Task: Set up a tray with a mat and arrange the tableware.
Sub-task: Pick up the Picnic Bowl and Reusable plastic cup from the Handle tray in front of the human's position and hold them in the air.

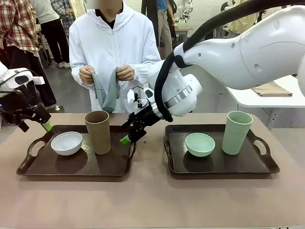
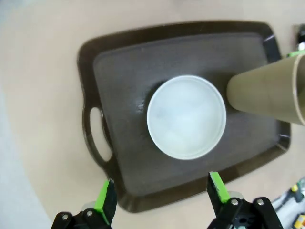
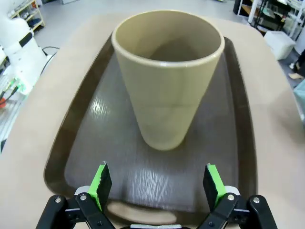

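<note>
My right gripper (image 3: pixel 155 188): jaws wide apart and empty, low beside the left tray's (image 1: pixel 71 164) near-right rim, aimed at the tan-brown cup (image 3: pixel 167 76).
Tan-brown cup: upright straight ahead of my right fingers, not touched, standing on the tray's dark bottom (image 3: pixel 119 143).
My left gripper (image 2: pixel 159 195): spread open, holding nothing, hovering above the same tray's handle side.
White bowl (image 2: pixel 186 117): below and just ahead of my left fingertips, on the tray's bottom, close beside the cup.
Mint bowl (image 1: pixel 199 144) and mint cup (image 1: pixel 236 132): on the other tray (image 1: pixel 219 164), well off to my right arm's outer side.
Person: across the table, hands (image 1: pixel 106 73) holding a grey-green cloth.
Step, as I judge it: arranging tableware on the left tray.
Next move: advance the right jaws around the cup's lower half and close gently, since it is tall and could tip into the bowl.
</note>
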Controlling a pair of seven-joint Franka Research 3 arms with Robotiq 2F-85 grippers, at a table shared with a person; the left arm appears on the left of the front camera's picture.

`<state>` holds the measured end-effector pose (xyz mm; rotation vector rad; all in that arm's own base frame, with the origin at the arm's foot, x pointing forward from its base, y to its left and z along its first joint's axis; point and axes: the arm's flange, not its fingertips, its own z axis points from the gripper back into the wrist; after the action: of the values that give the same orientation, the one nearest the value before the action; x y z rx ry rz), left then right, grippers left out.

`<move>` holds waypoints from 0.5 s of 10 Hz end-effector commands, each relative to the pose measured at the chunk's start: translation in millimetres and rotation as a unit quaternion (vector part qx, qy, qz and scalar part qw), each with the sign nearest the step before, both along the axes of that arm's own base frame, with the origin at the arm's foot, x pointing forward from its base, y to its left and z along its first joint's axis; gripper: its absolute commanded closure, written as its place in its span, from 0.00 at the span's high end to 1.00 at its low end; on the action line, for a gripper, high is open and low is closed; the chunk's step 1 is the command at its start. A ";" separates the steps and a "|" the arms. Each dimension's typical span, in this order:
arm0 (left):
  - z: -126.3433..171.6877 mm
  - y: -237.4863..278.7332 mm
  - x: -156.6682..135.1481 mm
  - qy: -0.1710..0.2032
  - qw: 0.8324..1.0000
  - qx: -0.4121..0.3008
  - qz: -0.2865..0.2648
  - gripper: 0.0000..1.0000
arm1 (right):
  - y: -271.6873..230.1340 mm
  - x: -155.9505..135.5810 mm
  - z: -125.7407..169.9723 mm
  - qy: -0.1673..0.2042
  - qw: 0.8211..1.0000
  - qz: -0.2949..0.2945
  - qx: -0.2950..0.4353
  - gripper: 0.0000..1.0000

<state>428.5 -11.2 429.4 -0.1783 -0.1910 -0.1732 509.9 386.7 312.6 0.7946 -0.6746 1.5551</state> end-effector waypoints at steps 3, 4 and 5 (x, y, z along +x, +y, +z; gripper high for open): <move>-21.2 -17.6 15.0 0.002 1.000 0.020 -0.012 1.00 | 38.4 2.8 -2.9 0.025 1.000 0.001 0.010 1.00; -22.9 -19.6 16.2 0.010 0.999 0.031 -0.014 1.00 | 45.1 1.8 -6.0 0.046 0.999 0.006 0.025 1.00; -28.7 -21.6 19.7 0.012 0.999 0.034 -0.016 1.00 | 48.2 2.6 -9.1 0.045 0.999 0.007 0.018 1.00</move>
<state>441.6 -30.8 400.8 -0.1464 -0.1633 -0.2149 506.4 431.0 305.6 0.8811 -0.6552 1.5266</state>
